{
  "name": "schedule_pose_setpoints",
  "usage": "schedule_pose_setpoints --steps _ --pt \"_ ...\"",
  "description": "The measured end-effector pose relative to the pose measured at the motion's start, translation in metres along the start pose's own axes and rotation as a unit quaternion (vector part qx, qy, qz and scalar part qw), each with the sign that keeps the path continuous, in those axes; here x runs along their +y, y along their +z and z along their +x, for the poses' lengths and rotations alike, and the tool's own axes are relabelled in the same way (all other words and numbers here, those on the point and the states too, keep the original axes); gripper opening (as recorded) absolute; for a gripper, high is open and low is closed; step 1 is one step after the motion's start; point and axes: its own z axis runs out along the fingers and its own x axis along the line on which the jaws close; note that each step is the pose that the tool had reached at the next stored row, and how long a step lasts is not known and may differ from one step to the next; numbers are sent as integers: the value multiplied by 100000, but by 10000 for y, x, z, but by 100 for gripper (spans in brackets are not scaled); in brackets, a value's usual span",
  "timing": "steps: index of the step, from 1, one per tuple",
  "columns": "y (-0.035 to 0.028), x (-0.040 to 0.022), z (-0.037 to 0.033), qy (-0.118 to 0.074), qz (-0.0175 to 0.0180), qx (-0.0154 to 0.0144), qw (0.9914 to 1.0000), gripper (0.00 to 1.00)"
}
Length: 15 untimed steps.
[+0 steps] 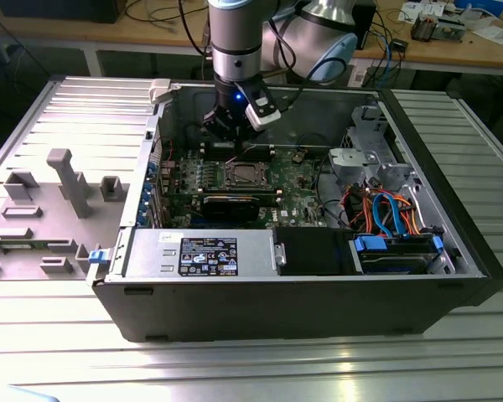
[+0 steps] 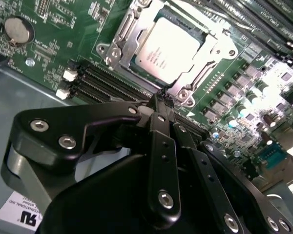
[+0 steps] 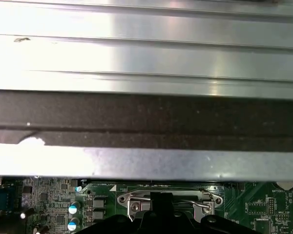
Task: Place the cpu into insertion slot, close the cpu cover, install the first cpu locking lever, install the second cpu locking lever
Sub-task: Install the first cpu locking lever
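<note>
The cpu (image 2: pixel 168 44) lies flat in the insertion slot (image 2: pixel 136 73) on the green motherboard, its silver top showing. The cpu cover (image 2: pixel 216 46) is down around it, framing the chip. My gripper (image 2: pixel 162 100) is shut, its two black fingers (image 2: pixel 161 146) pressed together with the tips at the socket's near edge, beside a corner screw. Whether a thin lever is pinched between the tips cannot be made out. In the exterior view the gripper (image 1: pixel 233 141) hangs inside the open computer case just behind the socket with the cpu (image 1: pixel 246 175). In the first wrist view, wire levers (image 3: pixel 200 202) lie along the socket.
Long black memory slots (image 2: pixel 112 83) and a coin battery (image 2: pixel 17 29) lie near the socket. A black labelled power supply (image 1: pixel 210 255) and a drive cage with blue and orange cables (image 1: pixel 394 219) fill the case's front. A grey fixture (image 1: pixel 67 180) stands at the exterior view's left.
</note>
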Motion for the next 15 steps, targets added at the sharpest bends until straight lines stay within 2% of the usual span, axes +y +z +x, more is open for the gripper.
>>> schedule_pose_setpoints --steps 2,8,15 --pt "2 13 -12 -63 -8 5 100000 11" --pt "13 15 -120 -51 -4 9 100000 11" --pt "46 32 -188 -50 -8 2 100000 11"
